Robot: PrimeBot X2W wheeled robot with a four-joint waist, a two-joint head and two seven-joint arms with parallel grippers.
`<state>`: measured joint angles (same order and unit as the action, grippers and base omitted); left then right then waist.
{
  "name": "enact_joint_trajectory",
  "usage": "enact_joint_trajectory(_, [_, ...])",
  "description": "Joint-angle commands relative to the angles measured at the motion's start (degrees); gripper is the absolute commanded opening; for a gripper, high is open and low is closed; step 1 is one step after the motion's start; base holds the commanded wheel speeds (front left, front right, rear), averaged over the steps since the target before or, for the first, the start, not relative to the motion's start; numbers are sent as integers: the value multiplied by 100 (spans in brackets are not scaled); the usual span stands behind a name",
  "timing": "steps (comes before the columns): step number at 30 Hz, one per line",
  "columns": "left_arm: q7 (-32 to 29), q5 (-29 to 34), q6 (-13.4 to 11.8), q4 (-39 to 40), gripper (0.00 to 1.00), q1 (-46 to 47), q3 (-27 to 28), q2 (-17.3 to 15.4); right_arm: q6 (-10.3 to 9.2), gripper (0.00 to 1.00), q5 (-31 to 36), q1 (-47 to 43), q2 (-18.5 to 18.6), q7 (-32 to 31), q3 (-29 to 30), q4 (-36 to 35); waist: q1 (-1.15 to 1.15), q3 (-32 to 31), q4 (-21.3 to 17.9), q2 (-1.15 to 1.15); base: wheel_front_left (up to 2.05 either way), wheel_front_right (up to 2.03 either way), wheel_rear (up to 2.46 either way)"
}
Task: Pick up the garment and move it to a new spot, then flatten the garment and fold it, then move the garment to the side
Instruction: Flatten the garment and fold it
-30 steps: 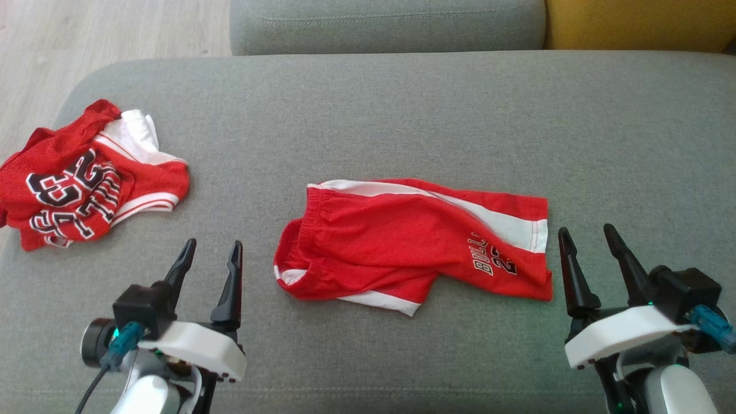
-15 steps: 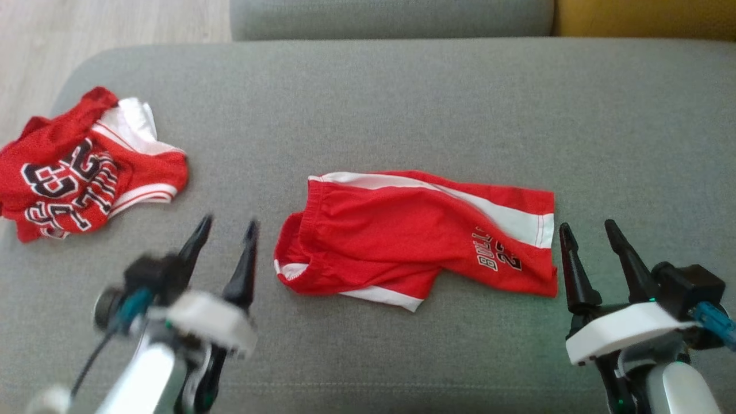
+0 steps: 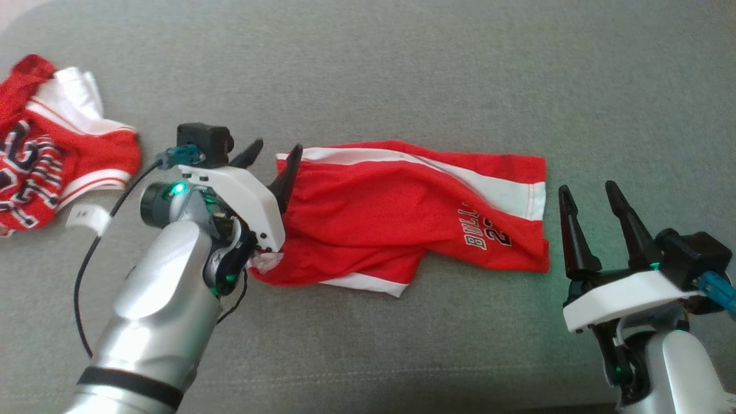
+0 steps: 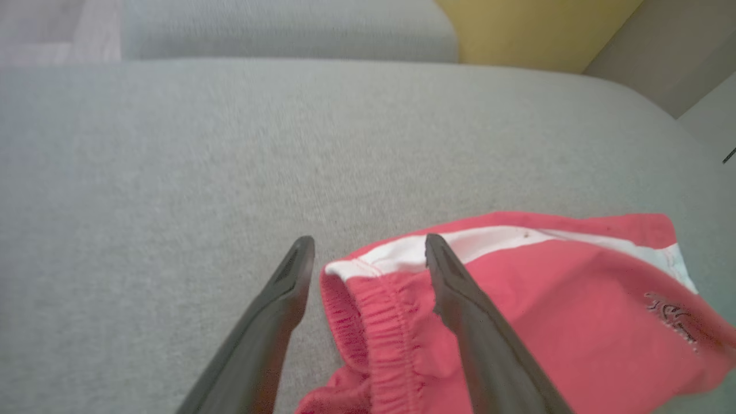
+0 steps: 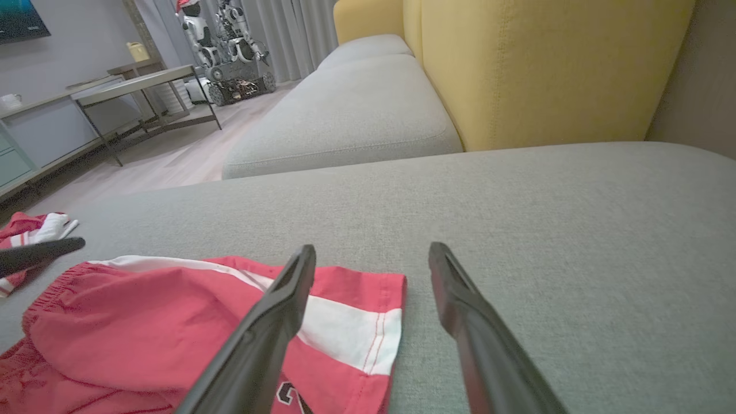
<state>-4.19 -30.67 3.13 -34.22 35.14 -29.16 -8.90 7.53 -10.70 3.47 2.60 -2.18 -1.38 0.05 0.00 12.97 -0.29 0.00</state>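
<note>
Grey cushion (image 3: 402, 69) bears shorts (image 3: 374, 218), left tool (image 3: 278, 145) wide astride waistband (image 4: 394, 322), right tool (image 3: 587, 187) wide beside hem (image 3: 537, 218).

Living room with grey sofa (image 5: 345, 115)

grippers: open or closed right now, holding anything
Left gripper: open, straddling the waistband of the red shorts, nothing gripped.
Right gripper: open, empty, beside the shorts' leg hem.

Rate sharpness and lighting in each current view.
Head view: even daylight, fairly sharp, print on the red-and-white basketball shorts legible. Left wrist view: soft and washed out, shorts look pink. Right wrist view: sharpest, evenly lit, weave of the grey fabric sofa cushion clear.
</note>
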Motion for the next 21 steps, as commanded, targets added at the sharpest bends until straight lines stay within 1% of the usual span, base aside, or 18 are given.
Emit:
enact_joint_trajectory(1, [-59,-59,48,-19,100,322,158,-74,-4,100,-55,202,28,67,-125,-168,0,73,-86,0,0,0,0])
enact_joint_trajectory(5, [-241,-304,205,-636,100,528,171,59,-4,100,-94,202,28,116,-95,-120,0,117,-132,0,0,0,0])
enact_joint_trajectory(8, [-263,-436,293,-870,100,640,160,117,-4,100,-97,202,28,141,-66,-94,0,139,-137,0,0,0,0])
enact_joint_trajectory(9, [-220,-439,313,-907,91,674,141,116,-4,100,-97,208,28,146,-59,-87,0,144,-137,0,0,0,0])
enact_joint_trajectory(10, [-175,-433,329,-943,40,703,118,109,-4,100,-97,217,28,150,-54,-79,0,146,-137,0,0,0,0])
enact_joint_trajectory(11, [-101,-431,342,-959,20,732,106,102,-4,100,-97,224,28,154,-45,-71,0,148,-135,0,0,0,0])
enact_joint_trajectory(12, [-21,-399,349,-974,14,762,83,86,-4,100,-99,227,28,155,-35,-64,0,149,-129,0,0,0,0])
enact_joint_trajectory(13, [51,-391,357,-984,15,784,70,84,-4,100,-98,230,28,151,-24,-55,0,149,-121,0,0,0,0])
enact_joint_trajectory(14, [124,-379,364,-984,2,805,52,82,-4,100,-97,234,28,148,-12,-45,0,149,-112,0,0,0,0])
enact_joint_trajectory(18, [294,-334,380,-968,0,839,-15,64,-4,100,-77,255,28,90,26,12,0,154,-79,0,0,0,0])
enact_joint_trajectory(21, [486,-232,384,-876,0,824,-105,35,-4,100,28,356,28,-130,90,194,0,182,-30,0,0,0,0])
